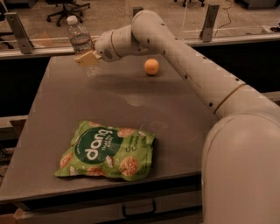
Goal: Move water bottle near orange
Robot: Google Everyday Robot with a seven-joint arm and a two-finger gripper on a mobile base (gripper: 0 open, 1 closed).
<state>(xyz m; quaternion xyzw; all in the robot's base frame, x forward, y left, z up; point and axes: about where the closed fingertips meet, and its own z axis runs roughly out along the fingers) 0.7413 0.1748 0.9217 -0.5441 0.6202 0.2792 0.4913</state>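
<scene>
The water bottle (82, 45) is a clear ribbed bottle with a white cap, held upright above the far left part of the grey table (175, 118). My gripper (89, 58) is shut on the bottle's lower half, its tan fingers (85, 58) across the body. The orange (151, 66) sits on the table to the right of the bottle, about a bottle's height away, beside my arm.
A green snack bag (107, 150) lies flat near the table's front edge. My white arm (197, 78) stretches across the right side of the table. Office chairs (65, 8) and metal posts (209, 22) stand beyond the far edge.
</scene>
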